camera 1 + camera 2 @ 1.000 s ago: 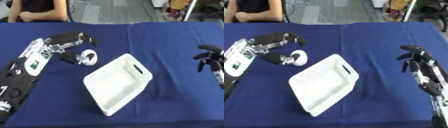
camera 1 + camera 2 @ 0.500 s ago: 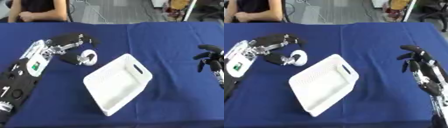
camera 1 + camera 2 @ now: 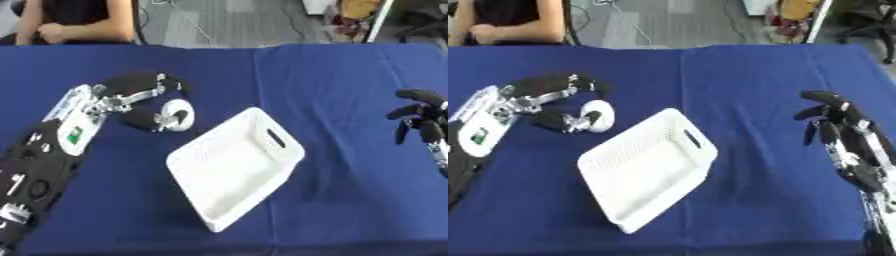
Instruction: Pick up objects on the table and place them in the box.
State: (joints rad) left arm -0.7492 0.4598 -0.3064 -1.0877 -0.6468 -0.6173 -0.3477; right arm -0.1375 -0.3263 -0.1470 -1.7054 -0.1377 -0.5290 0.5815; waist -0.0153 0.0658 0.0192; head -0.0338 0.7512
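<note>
White roll (image 3: 178, 114), no readable label, stands on the table between the left hand's (image 3: 131, 100) open fingers (image 3: 144, 82) and thumb; right hand (image 3: 833, 122) hangs relaxed, open.

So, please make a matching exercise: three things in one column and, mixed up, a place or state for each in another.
Things:
1. white roll
2. box
3. right robot hand

Places or states:
A. over bare cloth, holding nothing
B. between the left robot hand's thumb and fingers
C. empty, at the table's middle

Pairs: 1-B, 2-C, 3-A
</note>
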